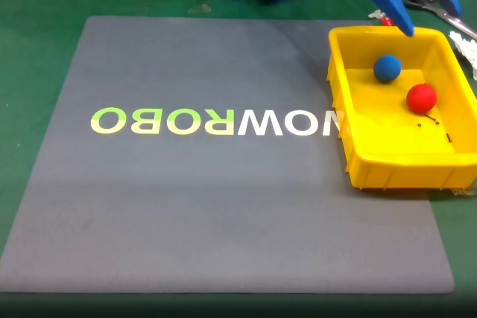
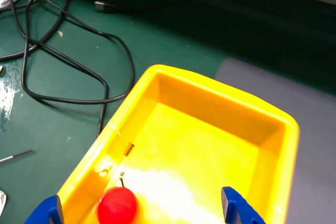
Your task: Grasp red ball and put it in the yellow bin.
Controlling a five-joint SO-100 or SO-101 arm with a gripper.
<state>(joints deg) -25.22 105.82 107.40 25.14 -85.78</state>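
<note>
Red ball [image 1: 421, 97] lies on the floor of the yellow bin [image 1: 358, 161], just beside the blue ball [image 1: 387, 68] and apart from it; gripper [image 2: 142, 211] hangs above the bin w/ fingers spread wide, holding nothing. Risks, as I judge: a fingertip dipping on the way out could clip the bin's far wall & shove it; a knock could bounce the ball back out.
</note>
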